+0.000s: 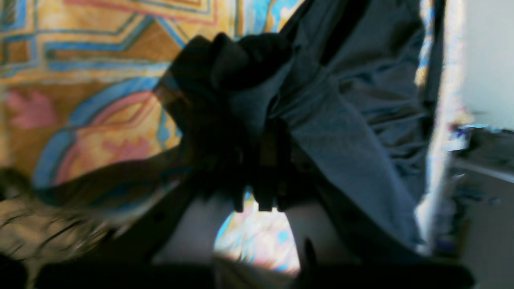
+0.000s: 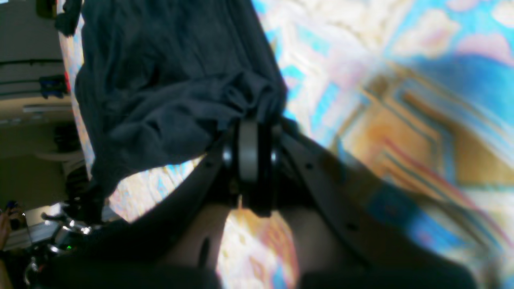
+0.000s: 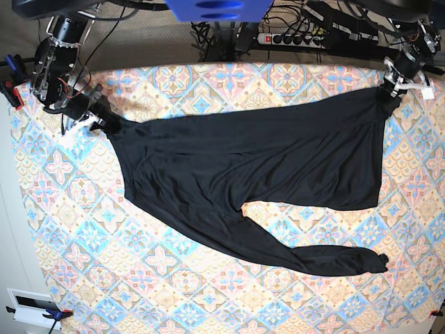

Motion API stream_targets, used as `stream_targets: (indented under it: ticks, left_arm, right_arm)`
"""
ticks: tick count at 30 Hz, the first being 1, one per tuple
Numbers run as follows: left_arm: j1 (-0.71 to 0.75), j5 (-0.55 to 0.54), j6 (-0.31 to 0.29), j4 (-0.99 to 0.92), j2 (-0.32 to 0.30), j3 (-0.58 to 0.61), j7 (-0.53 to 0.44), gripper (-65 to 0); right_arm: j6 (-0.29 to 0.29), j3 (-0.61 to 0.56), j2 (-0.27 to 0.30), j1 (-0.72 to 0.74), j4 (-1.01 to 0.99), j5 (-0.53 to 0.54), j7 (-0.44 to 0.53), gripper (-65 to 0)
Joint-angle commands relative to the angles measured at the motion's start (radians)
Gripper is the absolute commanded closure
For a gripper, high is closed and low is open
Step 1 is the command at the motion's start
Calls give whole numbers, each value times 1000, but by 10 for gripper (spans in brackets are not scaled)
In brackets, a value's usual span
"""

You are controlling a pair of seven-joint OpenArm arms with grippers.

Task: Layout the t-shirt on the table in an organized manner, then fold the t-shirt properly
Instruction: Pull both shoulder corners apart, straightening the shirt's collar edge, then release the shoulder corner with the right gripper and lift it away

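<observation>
Base view shows the t-shirt (image 3: pixel 250 167) stretched across the surface (image 3: pixel 160 292), left end effector (image 3: pixel 386 92) and right end effector (image 3: pixel 104 124) each clamped on a corner, laying-out underway; next, lower and release.

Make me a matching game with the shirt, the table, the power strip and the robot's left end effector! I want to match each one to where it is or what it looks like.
Things:
1. t-shirt
2. table
3. power strip
4. left end effector

Descriptions:
A. covered in pastel diamond tiles
B. off the table, past its far edge
C. plain black, stretched across the table
D. shut on a corner of the shirt, at the base view's right

Pairs: 1-C, 2-A, 3-B, 4-D
</observation>
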Motion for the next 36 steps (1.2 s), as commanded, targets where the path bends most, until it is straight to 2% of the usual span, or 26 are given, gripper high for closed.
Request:
stream_targets:
  ticks: [1,13,26,36]
  left_arm:
    - [23,-8,-3,39,-20,-7,-6,0]
    - [67,-7,-3,90,-40,-7,-6,0]
    - [127,-5,-3,90,-59,-47,-5,0]
    - [107,-5,-3,90,-60,-53,-6,0]
  right_arm:
    - [-8,8,21,3,9,-24,2,0]
    - [-8,8,55,-74,95,-26,9,0]
    - [-8,41,57,-123,97,-31,9,0]
    - [-8,41,55,-138,97,-31,11,0]
